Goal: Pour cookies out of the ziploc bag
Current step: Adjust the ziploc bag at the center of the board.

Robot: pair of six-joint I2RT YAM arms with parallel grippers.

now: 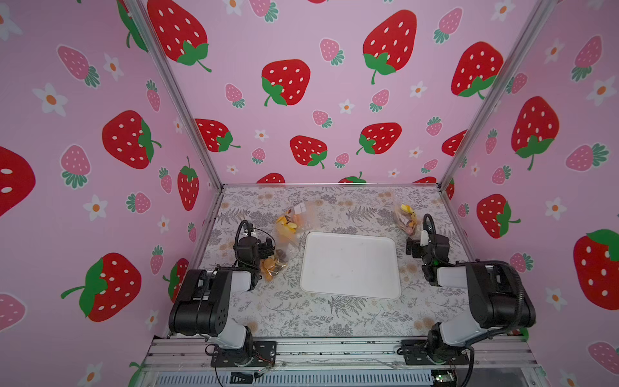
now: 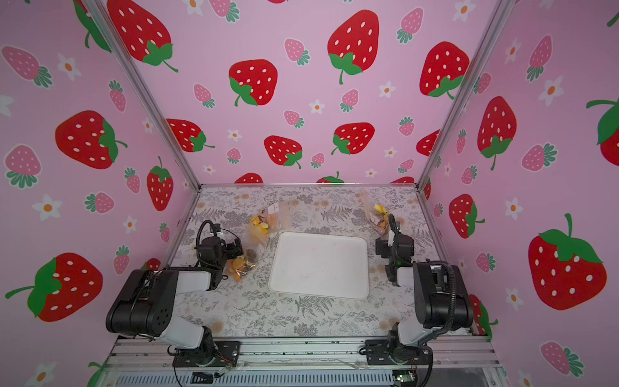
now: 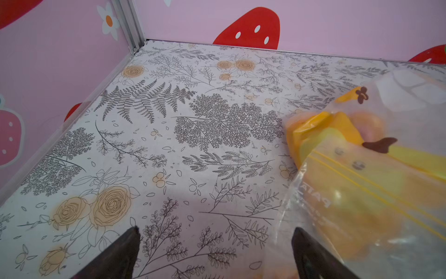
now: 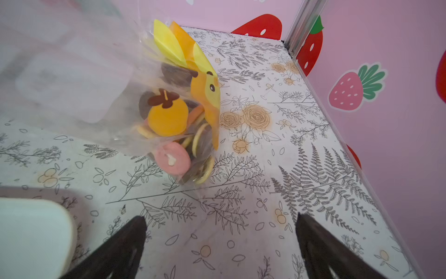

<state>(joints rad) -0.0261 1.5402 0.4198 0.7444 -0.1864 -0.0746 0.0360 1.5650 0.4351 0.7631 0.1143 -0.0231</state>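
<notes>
A clear ziploc bag (image 4: 154, 101) lies at the back right, holding the cookies (image 4: 172, 158): pink, brown and tan rounds among yellow and orange pieces. My right gripper (image 4: 222, 217) stands open just short of it, nothing between its fingers. In both top views a second bag (image 1: 274, 264) of orange and brown cookies (image 2: 243, 264) lies beside my left gripper (image 1: 268, 246). That gripper (image 3: 214, 232) is open over bare table, and one finger (image 3: 311, 256) is at the bag's edge. The bag's yellow zip lines (image 3: 362, 178) cross the left wrist view.
A white tray (image 1: 351, 264) sits mid-table between the arms, its corner (image 4: 31, 229) in the right wrist view. A third bag (image 1: 289, 221) with yellow pieces and white blocks lies behind the left gripper. Pink strawberry walls (image 1: 301, 100) close off three sides.
</notes>
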